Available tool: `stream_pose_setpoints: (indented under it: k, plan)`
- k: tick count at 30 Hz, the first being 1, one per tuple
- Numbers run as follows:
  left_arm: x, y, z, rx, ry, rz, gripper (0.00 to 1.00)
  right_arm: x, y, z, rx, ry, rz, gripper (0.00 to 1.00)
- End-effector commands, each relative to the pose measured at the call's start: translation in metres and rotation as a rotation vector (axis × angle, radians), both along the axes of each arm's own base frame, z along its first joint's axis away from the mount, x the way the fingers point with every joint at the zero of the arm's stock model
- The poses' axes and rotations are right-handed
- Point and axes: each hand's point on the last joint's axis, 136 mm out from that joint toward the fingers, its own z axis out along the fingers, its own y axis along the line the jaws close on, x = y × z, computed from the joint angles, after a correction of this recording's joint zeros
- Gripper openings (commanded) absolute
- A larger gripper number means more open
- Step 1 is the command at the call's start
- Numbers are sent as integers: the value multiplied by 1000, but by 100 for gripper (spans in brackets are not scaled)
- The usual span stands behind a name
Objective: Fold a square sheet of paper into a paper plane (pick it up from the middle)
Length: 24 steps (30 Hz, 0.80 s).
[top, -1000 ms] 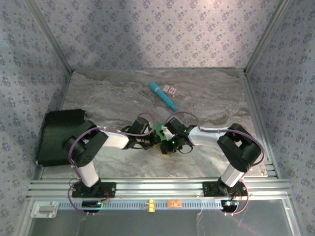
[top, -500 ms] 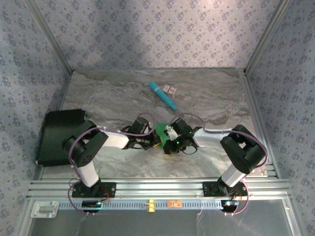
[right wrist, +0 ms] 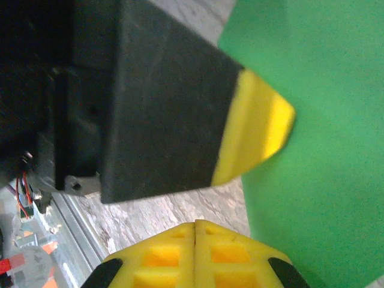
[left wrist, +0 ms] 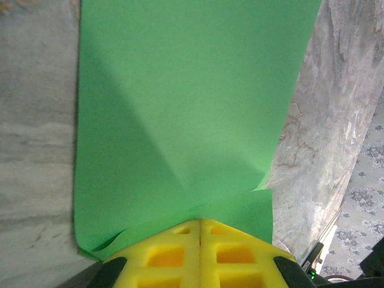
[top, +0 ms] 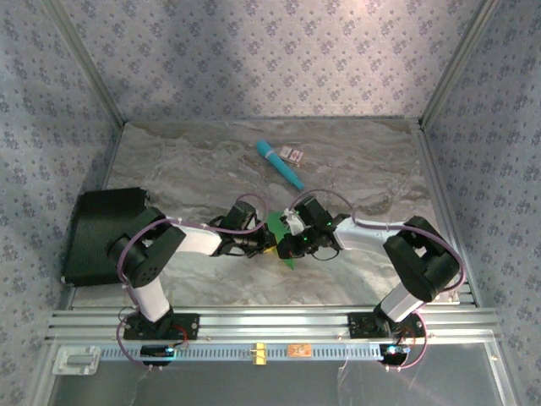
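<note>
At the near edge, a ribbed aluminium rail (top: 270,321) is carrying both arm bases. From it the left arm (top: 182,239) and the right arm (top: 372,230), white-and-black links looped with purple cable, are bending sharply at the elbow and reaching inward, wrists nearly meeting over the middle of the grey, marble-veined table (top: 186,161). Between them the square sheet of paper (top: 277,227) is showing as a smooth, matte, bright green patch. In the left wrist view, the left gripper (left wrist: 200,223) is pressing its blocky yellow fingertips flat together, clamping the sheet's near edge, which is curling slightly on either side; a soft diagonal crease is running across the paper. In the right wrist view, the right gripper (right wrist: 195,225) is likewise closing its yellow tips seam to seam, with the sheet's edge lying just beside them; whether it is pinching paper is unclear. Left of the arms, a black, rounded slab (top: 101,228) is sitting. Farther back, a teal cylindrical stick (top: 281,165) is lying diagonally beside a small pink-and-white card (top: 292,154).
</note>
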Motion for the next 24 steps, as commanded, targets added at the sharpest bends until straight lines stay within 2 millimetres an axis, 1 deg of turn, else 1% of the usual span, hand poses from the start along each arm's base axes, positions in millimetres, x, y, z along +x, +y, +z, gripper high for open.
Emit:
stream_pose_setpoints:
  k: [1, 5, 8, 12, 18, 24]
  plan:
    - [-7, 19, -22, 98, 51, 16, 5, 5, 2, -9, -21, 45, -21, 6]
    - [-7, 18, -21, 98, 49, 13, 5, 1, 0, -23, -51, 91, -18, 7]
    - [-7, 19, -21, 98, 50, 12, 5, -7, -7, -34, -73, 126, -18, 7]
    - [-7, 19, -21, 100, 48, 15, 5, -17, -12, -35, -60, 148, -15, 7]
    - [-7, 21, -21, 106, 50, 19, 5, -20, -19, -34, -65, 150, -25, 7]
    - [-6, 23, -22, 110, 53, 26, 5, -29, -22, -32, -51, 166, -22, 7]
